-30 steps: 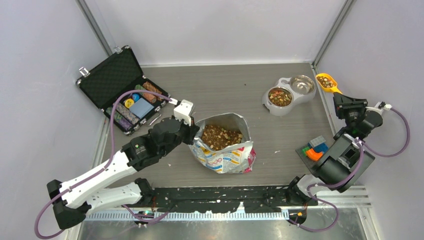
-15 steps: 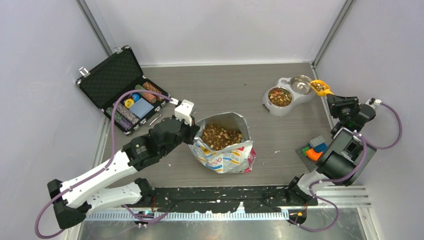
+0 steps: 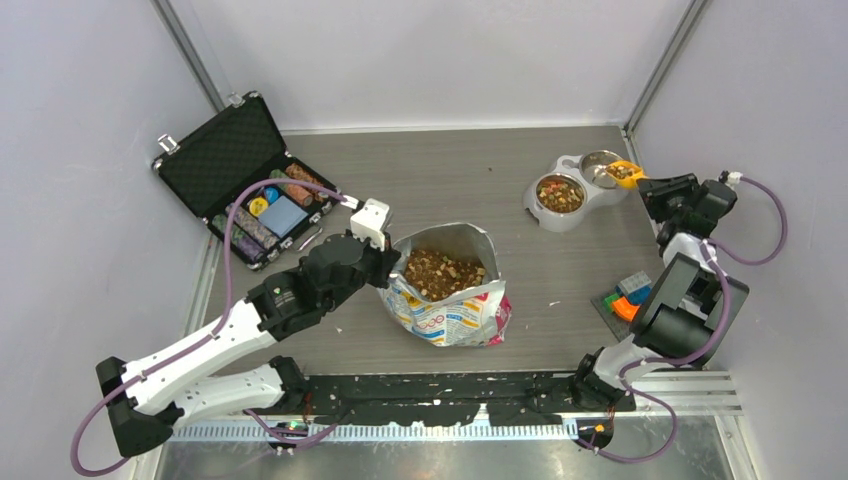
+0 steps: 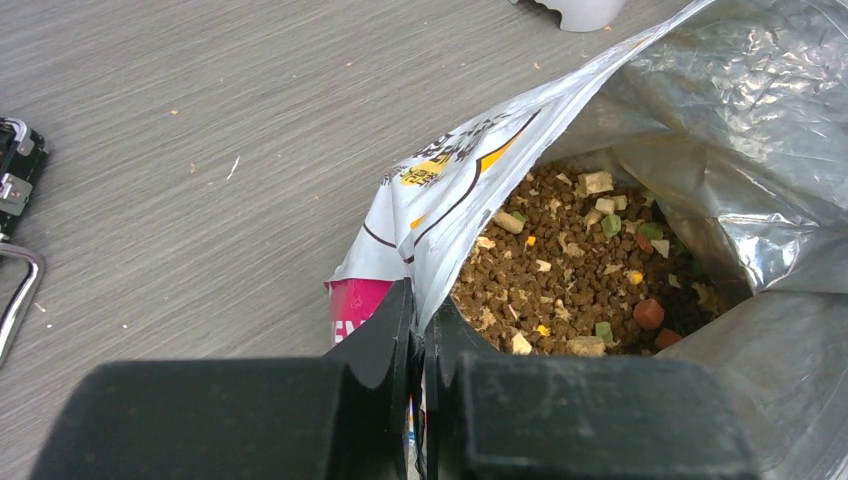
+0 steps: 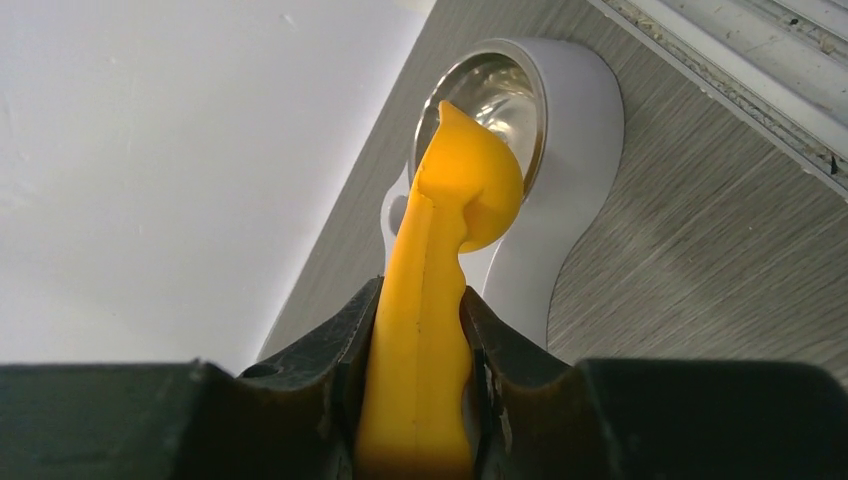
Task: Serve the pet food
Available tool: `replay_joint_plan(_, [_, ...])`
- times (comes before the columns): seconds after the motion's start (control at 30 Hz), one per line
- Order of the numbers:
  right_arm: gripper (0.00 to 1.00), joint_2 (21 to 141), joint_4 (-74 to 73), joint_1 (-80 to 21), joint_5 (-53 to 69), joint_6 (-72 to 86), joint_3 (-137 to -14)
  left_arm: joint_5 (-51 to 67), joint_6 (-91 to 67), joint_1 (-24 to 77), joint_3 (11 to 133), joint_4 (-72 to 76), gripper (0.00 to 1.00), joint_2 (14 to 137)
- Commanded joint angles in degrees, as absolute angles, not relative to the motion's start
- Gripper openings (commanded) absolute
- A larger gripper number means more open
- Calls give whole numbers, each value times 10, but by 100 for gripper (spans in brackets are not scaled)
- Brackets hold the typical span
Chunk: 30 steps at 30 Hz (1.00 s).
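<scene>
1. Top external view. Foil bag (image 3: 455, 312) stands open at mid surface (image 3: 480, 165), and pet food (image 3: 440, 272) fills its mouth.
2. Left arm (image 3: 300, 285) reaches from the near left to the bag's left rim. The left jaws sit at that rim.
3. White double-bowl dish (image 3: 543, 213) is far right. Its left bowl is full of pet food. Its right steel bowl (image 3: 597, 160) shows bare metal.
4. Right arm (image 3: 690, 210) reaches in from the right edge. The right jaws carry a yellow scoop (image 3: 625, 172) with its cup over the steel bowl's right rim, and brown kibble shows in the cup.
5. Open black chip case (image 3: 245, 185) is far left. Coloured blocks (image 3: 628, 297) lie near right.
6. Left wrist view. Left jaws are pressed together, pinching the bag's printed rim (image 4: 440, 190). Just beyond them the pet food lies inside the bag: brown pieces with tan, green and reddish bits.
7. Case latch (image 4: 14, 190) is at the left edge of this view.
8. Right wrist view. Right jaws pinch the scoop's handle from both sides. The scoop is seen from its back, so its contents are hidden here.
9. The scoop's cup overlaps the steel bowl, which is set in the white dish beside the wall.
</scene>
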State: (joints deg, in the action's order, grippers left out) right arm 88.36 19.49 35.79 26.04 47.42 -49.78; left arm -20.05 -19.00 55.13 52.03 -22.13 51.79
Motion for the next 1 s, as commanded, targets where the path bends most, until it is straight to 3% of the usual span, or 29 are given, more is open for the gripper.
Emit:
replay_joint_plan(0.0, [5,886,157,338,216,440,-546,-228,-177,551,527,-165,0,511])
replay_joint_plan(0.97, [5,896,-109,242,35,326,-745,-226,-177,551,520,-165,0,503])
